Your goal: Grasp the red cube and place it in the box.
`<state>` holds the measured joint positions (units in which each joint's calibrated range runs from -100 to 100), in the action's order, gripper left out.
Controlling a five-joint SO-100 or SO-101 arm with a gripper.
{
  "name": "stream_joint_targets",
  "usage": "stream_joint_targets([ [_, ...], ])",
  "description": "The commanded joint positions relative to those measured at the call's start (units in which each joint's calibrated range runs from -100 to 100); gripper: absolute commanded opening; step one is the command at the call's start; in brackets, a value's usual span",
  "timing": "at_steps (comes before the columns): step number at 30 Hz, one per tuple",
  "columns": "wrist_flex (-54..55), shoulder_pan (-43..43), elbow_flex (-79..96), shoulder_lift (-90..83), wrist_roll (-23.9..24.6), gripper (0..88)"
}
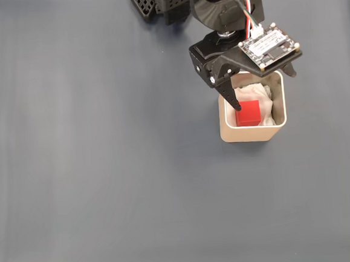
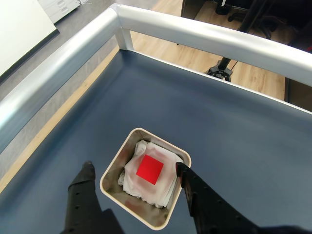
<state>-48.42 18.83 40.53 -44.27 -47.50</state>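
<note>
Red cube (image 2: 149, 169) lies inside the box (image 2: 113, 168), on the white padding (image 2: 161, 190), a flat face turned up at me; in the wrist view its edges sit slightly turned against the box walls, and being a cube it has no long axis to speak of. My gripper (image 2: 134, 167) hangs above the box with the jaws spread wide and nothing between them — one black finger (image 2: 83, 187) outside the left wall, the other (image 2: 192, 187) over the right rim, neither touching the cube. In the fixed view my gripper (image 1: 263, 90) hides the far part of the box (image 1: 254, 134), one fingertip drawn just beside the red cube (image 1: 248, 114); whether it touches, I cannot tell.

Padding bunches round the cube on all sides, leaving little slack inside the walls. Outside the box the dark blue-grey mat (image 2: 204, 107) runs bare in every direction, with the most room toward the left and bottom of the fixed view.

Farther out, in the wrist view, a rounded metal rail (image 2: 209, 39) borders the mat along the far and left edges. Beyond it lie a wooden floor (image 2: 195, 56), a black stand base (image 2: 222, 72), and at upper left a white panel (image 2: 19, 29).
</note>
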Motion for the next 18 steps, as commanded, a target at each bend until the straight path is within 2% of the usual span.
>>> stream_joint_targets([
  [1, 1.3, -0.4, -0.4, -1.9, 0.4, 38.5],
  [12, 3.3, -1.2, -0.7, -3.8, 2.3, 10.2],
  [18, 3.1, -3.9, -0.8, -5.8, 2.8, 2.1],
])
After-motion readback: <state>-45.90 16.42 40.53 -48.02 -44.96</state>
